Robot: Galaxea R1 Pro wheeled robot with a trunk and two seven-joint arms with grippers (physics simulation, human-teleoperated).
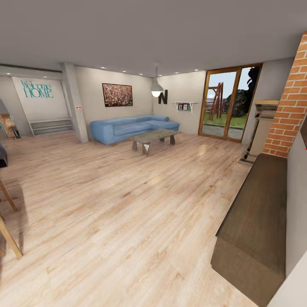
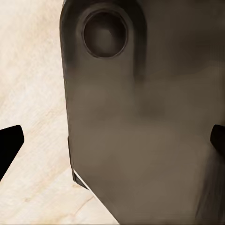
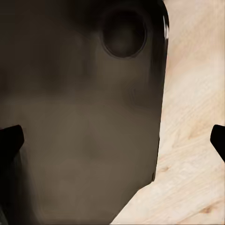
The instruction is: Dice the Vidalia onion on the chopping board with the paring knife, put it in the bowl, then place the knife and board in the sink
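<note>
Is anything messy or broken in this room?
Nothing stands out. The blue sofa and coffee table sit neatly on a tidy wooden floor, and the picture hangs straight on the wall.

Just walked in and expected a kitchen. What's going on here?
Nothing is being handled yet. The robot faces a living room: a blue sofa, a low coffee table on the wooden floor, a glass door beyond. Each wrist view shows a dark part of the robot over the floor, with both hands open and empty.
</note>
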